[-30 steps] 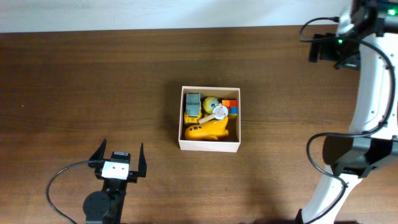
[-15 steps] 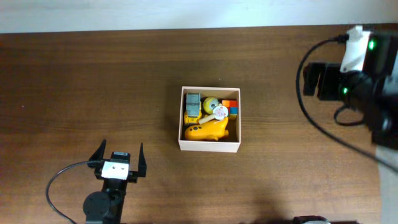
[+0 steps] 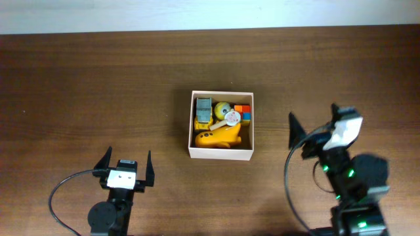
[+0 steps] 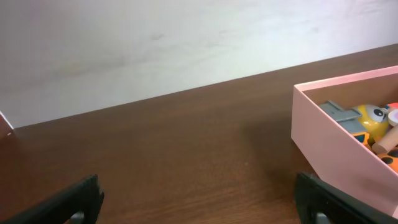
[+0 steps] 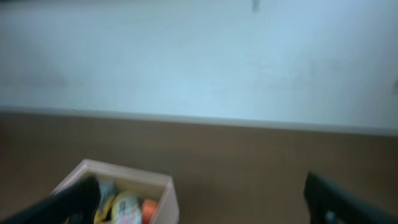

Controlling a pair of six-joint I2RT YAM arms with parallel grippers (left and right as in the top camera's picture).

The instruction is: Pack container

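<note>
The container sits at the middle of the desk with several toys lying inside it. The left hand waits to the near-left of the container and the right hand to its right, both fully open, holding nothing and well apart from it. If you bring a hand toward the container too low, I think a finger could catch its thin side and push it or spill the toys.

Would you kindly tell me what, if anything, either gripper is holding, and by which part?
Nothing: the left gripper and right gripper are both open and empty, apart from the container.
</note>
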